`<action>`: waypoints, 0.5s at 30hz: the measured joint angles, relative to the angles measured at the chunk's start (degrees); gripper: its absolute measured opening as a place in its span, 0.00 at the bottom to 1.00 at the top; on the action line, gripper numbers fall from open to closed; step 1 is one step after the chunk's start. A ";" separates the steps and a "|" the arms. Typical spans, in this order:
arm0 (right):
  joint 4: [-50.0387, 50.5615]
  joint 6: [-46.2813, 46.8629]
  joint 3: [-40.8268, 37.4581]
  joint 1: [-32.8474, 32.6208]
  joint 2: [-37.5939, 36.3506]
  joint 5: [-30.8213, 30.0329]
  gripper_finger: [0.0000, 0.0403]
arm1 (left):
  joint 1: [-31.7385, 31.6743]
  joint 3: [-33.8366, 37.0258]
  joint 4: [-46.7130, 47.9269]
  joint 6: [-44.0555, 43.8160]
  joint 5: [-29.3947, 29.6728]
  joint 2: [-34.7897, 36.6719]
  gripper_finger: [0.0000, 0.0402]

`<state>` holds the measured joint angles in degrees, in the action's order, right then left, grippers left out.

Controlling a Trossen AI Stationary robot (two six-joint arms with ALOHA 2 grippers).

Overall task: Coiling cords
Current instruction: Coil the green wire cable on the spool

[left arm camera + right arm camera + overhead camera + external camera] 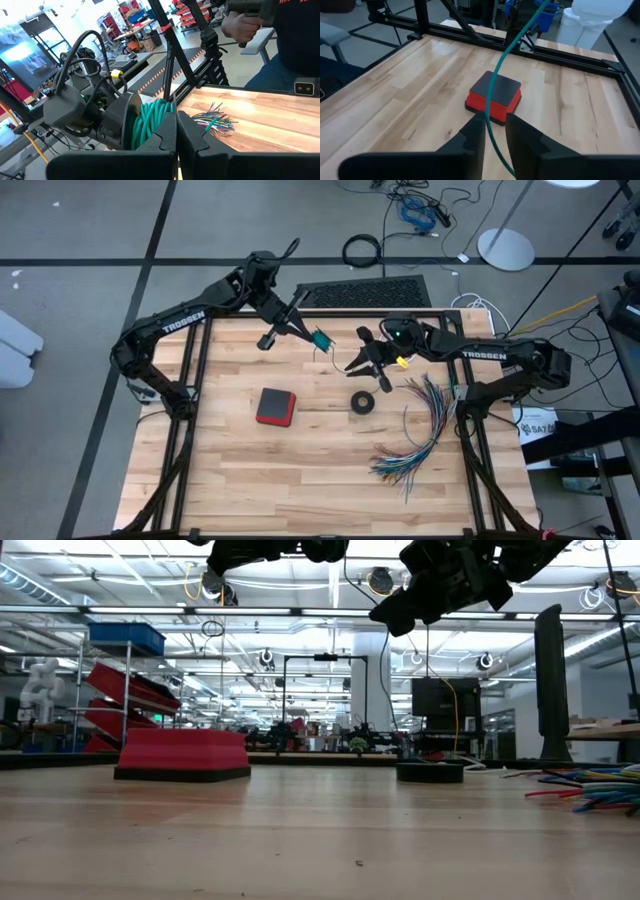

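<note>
From above, my left fingers (318,338) hold the green cord (322,340) over the desk's (230,480) far edge; my right fingers (362,363) hover just beside it, above the black ring (362,402). The red box (275,406) and the fan of coloured wires (420,435) lie apart on the wood.

From desk level, both arms hang overhead, clear of the box.

Past my left wrist, my fingers are clenched on a bundle of green loops (150,120).

Past my right wrist, one strand (495,100) runs between my fingers (472,132), which stand slightly apart; whether they pinch it, I cannot tell. It looks light, limp and slippery, so I would grip near the coil.
</note>
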<state>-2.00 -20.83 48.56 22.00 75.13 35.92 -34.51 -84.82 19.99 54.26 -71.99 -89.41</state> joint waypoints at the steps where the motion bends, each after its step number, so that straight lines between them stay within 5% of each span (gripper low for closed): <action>1: 0.01 -0.01 0.00 0.00 0.00 0.00 0.15 | 0.12 0.00 0.00 -0.01 0.00 0.00 0.00; 8: 0.02 -0.46 0.00 0.00 0.00 -0.02 0.02 | 0.58 0.00 0.00 -0.04 -0.02 0.00 0.00; 15: -0.93 -0.44 0.05 0.00 0.95 -1.50 0.00 | 1.21 0.00 -0.24 0.00 -1.82 -0.06 0.00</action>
<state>-2.93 -21.27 48.60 22.00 76.08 34.43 -33.30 -84.82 19.75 54.26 -73.81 -89.47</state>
